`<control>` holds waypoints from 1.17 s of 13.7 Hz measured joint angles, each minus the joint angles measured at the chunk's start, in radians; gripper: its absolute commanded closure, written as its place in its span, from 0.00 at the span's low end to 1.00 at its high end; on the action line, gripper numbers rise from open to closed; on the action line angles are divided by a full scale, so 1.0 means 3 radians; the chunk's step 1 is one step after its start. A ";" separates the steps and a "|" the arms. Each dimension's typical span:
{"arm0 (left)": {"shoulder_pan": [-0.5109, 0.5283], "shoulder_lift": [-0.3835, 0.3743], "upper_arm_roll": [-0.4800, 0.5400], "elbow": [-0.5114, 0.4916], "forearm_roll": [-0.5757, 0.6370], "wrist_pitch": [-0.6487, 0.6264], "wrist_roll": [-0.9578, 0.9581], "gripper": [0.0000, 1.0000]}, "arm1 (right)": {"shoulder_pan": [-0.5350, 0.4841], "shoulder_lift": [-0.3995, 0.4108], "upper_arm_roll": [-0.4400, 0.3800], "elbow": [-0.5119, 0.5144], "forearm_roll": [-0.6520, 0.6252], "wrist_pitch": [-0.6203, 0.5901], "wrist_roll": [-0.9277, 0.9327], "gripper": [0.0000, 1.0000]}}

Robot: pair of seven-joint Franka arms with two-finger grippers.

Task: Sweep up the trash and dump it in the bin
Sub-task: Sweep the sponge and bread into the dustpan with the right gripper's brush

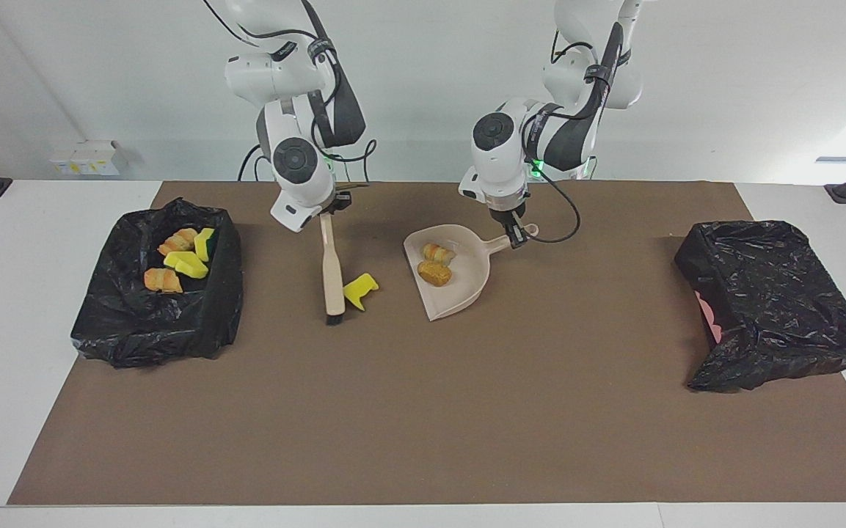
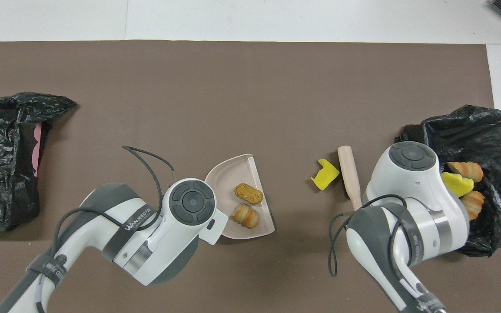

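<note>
My right gripper point(image 1: 325, 209) is shut on the handle of a beige brush point(image 1: 332, 271) point(image 2: 348, 176), bristles down on the brown mat. A yellow sponge chunk point(image 1: 360, 290) point(image 2: 325, 174) of trash lies against the brush head, on its dustpan side. My left gripper point(image 1: 514, 235) is shut on the handle of the beige dustpan point(image 1: 459, 293) point(image 2: 233, 174), which rests on the mat with its mouth toward the sponge. In the pan lie a striped croissant point(image 1: 438, 254) point(image 2: 245, 216) and a bread roll point(image 1: 434, 274) point(image 2: 248, 194). The overhead view hides both grippers under the wrists.
A black-bagged bin point(image 1: 224, 293) point(image 2: 485, 130) at the right arm's end holds several trash pieces. A second black-bagged bin point(image 1: 775, 301) point(image 2: 2, 156) stands at the left arm's end. The brown mat point(image 1: 423, 425) covers most of the table.
</note>
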 measured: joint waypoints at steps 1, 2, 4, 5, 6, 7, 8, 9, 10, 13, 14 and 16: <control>0.0000 -0.0002 0.0000 -0.0005 0.0000 0.0000 0.0000 1.00 | 0.0182 -0.0026 0.0010 0.0000 0.0160 0.0002 0.0000 1.00; 0.0000 -0.0002 0.0000 -0.0010 0.0000 0.0000 0.0000 1.00 | 0.0338 -0.0056 0.0023 0.0000 0.0330 0.0005 0.0000 1.00; 0.0000 -0.0004 0.0002 -0.0024 0.0000 0.0008 0.0000 1.00 | 0.0600 -0.0130 0.0038 0.0000 0.0541 0.0008 0.0001 1.00; 0.0000 -0.0006 0.0005 -0.0039 0.0000 0.0031 0.0000 1.00 | 0.0674 -0.0153 0.0040 0.0002 0.0594 0.0007 0.0001 1.00; 0.0001 -0.0013 0.0010 -0.0068 0.0001 0.0073 0.0000 1.00 | 0.0714 -0.0171 0.0041 0.0009 0.0636 0.0006 0.0001 1.00; 0.0006 -0.0024 0.0014 -0.0105 0.0001 0.0131 0.0003 1.00 | 0.0719 -0.0177 0.0038 0.0020 0.0653 0.0004 0.0001 1.00; 0.0017 -0.0036 0.0019 -0.0133 0.0001 0.0174 0.0013 1.00 | 0.0711 -0.0177 0.0020 0.0034 0.0655 -0.0009 0.0001 1.00; 0.0047 -0.0039 0.0025 -0.0149 0.0001 0.0221 0.0048 1.00 | 0.0688 -0.0179 -0.0005 0.0058 0.0656 -0.0052 0.0001 1.00; 0.0101 -0.0039 0.0032 -0.0160 0.0001 0.0284 0.0120 1.00 | 0.0640 -0.0180 -0.0026 0.0101 0.0656 -0.0143 0.0001 1.00; 0.0347 -0.0012 0.0050 -0.0174 0.0001 0.0475 0.0370 1.00 | 0.0494 -0.0201 -0.0050 0.0242 0.0658 -0.0412 0.0005 1.00; 0.0419 0.0003 0.0053 -0.0168 -0.0001 0.0519 0.0446 1.00 | 0.0492 -0.0221 -0.0052 0.0262 0.0660 -0.0435 0.0037 1.00; 0.0564 0.0034 0.0055 -0.0112 -0.0016 0.0552 0.0600 1.00 | 0.0523 -0.0288 -0.0029 0.0271 0.0667 -0.0440 0.0256 1.00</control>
